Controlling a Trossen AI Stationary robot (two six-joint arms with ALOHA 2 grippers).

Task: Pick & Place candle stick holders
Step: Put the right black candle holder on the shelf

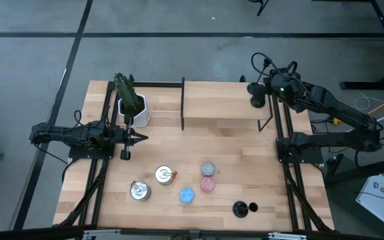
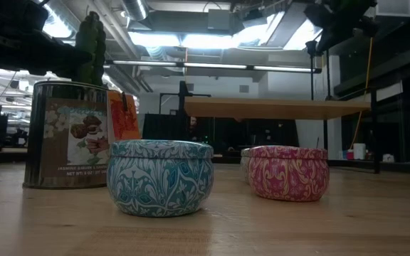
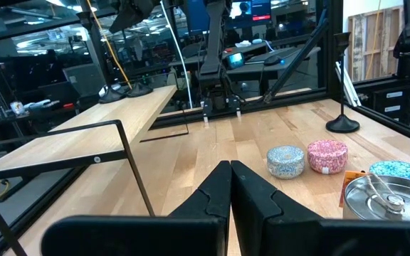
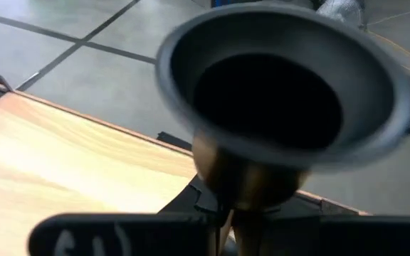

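a: right gripper (image 1: 267, 90) fingers?
b: clamped on a candle stick holder (image 4: 283, 107). in the right wrist view the stem sits between the fingertips and the matte dark cup fills the view, mouth toward the camera, so the long axis runs along the fingers. base is hidden behind the cup, fingers mostly cut off.
a: where is it, relative to the raised wooden shelf (image 1: 225, 107)?
b: over the shelf's right end, near its back corner. a round dark disc shows there from above, can't tell if it touches the wood.
a: left gripper (image 3: 230, 186)?
b: fingers pressed together, holding nothing. it's off the shelf's left end, on the near side, beside the white pot with the cactus (image 1: 129, 93).
a: other holders?
b: one holder standing upright on the table in front of the shelf, toward its right end, round flat base and thin stem. two more (image 3: 125, 88) stand on the shelf in the left wrist view, small, hard to make out.
a: rest?
b: silver tins (image 1: 139, 191), and pink (image 1: 207, 185), blue (image 1: 187, 195), grey (image 1: 208, 168) round patterned tins in front of the shelf.
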